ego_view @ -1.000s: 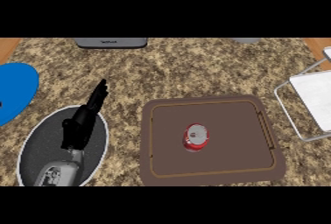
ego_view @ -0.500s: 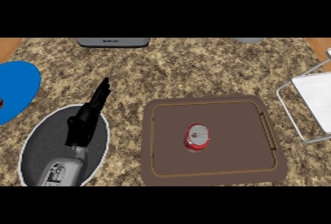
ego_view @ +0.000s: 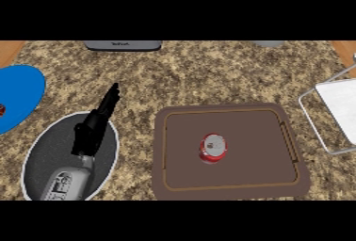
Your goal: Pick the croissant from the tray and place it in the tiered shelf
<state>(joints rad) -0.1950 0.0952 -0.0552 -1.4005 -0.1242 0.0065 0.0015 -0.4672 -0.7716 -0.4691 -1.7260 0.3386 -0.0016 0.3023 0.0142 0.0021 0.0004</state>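
A small red and grey item (ego_view: 214, 148), not clearly a croissant, lies at the middle of the brown tray (ego_view: 230, 187). Right of the tray stands the white wire shelf (ego_view: 338, 113). Left of the tray, the left hand (ego_view: 97, 124) points away with fingers straight, holding nothing, above a grey oval plate (ego_view: 42, 155); a blue plate (ego_view: 17, 94) lies farther left.

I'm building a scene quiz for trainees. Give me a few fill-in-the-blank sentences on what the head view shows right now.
1. The red and grey object lies on the brown ____.
2. The left hand shows above a dark oval plate with a ____ rim.
3. The plate at the view's left edge is ____ in colour.
4. The white shelf is at the view's ____ edge.

Missing words: tray; white; blue; right
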